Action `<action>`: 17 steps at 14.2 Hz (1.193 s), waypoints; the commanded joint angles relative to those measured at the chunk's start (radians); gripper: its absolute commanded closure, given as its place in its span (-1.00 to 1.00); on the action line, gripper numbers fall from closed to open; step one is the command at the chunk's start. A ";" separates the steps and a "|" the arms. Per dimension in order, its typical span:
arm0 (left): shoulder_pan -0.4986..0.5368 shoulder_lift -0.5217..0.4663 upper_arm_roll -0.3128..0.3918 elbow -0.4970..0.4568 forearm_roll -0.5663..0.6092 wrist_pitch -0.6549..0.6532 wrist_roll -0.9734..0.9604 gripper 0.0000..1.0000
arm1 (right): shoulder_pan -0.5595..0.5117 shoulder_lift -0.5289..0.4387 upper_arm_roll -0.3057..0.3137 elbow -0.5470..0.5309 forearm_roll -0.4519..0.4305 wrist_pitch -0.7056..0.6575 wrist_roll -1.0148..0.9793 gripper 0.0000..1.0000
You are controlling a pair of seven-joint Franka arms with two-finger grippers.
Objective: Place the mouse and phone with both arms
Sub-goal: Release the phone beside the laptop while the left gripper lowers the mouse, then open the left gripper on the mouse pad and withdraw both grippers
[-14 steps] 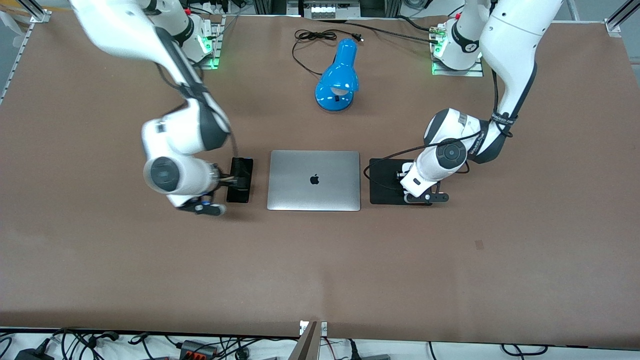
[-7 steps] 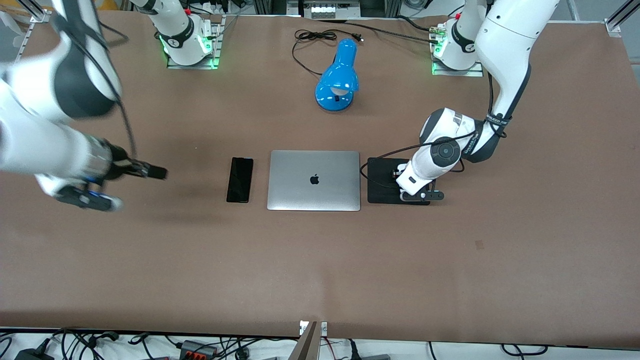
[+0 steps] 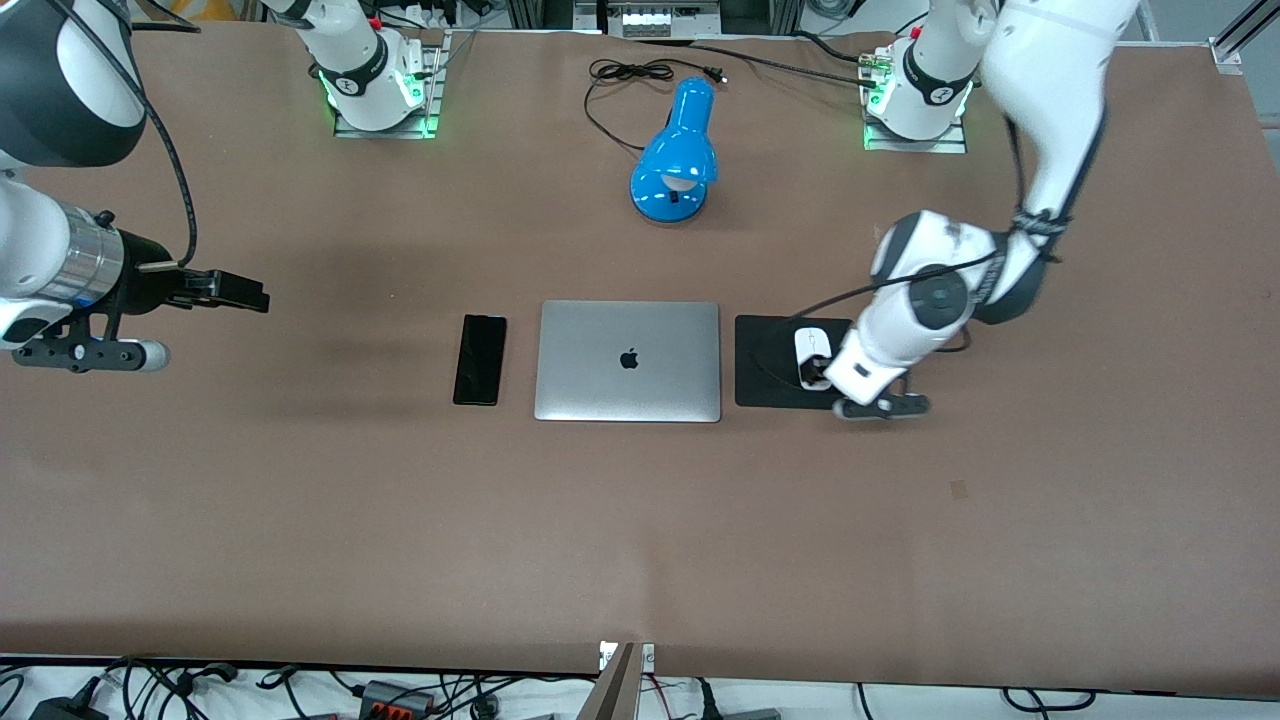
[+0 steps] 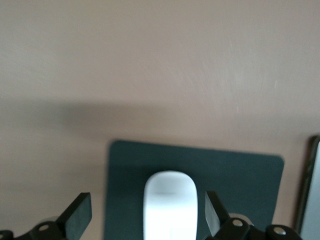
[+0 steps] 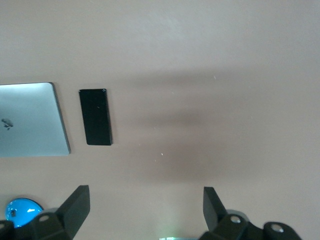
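Over at the left arm's end of the brown table (image 3: 640,520), the left gripper (image 4: 145,220) hangs low above the black mouse pad (image 3: 765,385), its fingers (image 4: 75,217) spread wide with the mouse (image 3: 812,350) lying free between them on the pad, touched by neither. That pad sits just beside a closed silver laptop (image 3: 628,360), and the phone (image 3: 480,359) lies flat on the table just beside the laptop toward the right arm's end. Well apart from the phone, out past it at that end, the right gripper (image 3: 232,291) is up in the air over bare tabletop, fingers parted and holding nothing. Farther from the front camera than the laptop, a blue desk lamp (image 3: 676,152) lies on the table with its black cord (image 3: 625,80) looped near the arms' bases (image 3: 915,100), where green lights glow. Cables and plugs crowd the edge of the table nearest the front camera.
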 commanded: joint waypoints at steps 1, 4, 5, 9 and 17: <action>0.042 -0.040 -0.002 0.148 0.018 -0.229 0.015 -1.00 | 0.001 -0.060 0.011 -0.060 -0.026 -0.005 0.058 -1.00; 0.068 -0.068 -0.002 0.340 0.018 -0.523 0.110 -1.00 | 0.010 -0.095 0.010 -0.122 -0.053 -0.002 0.069 -1.00; 0.068 -0.089 -0.002 0.385 0.018 -0.614 0.115 -1.00 | 0.008 -0.105 0.011 -0.136 -0.048 0.006 0.070 -1.00; 0.085 -0.132 -0.002 0.563 0.018 -0.940 0.122 -1.00 | 0.011 -0.170 0.010 -0.226 -0.045 0.067 0.090 -1.00; 0.116 -0.111 -0.002 0.569 0.055 -0.883 0.280 -1.00 | -0.067 -0.294 0.018 -0.293 -0.045 0.098 0.101 -1.00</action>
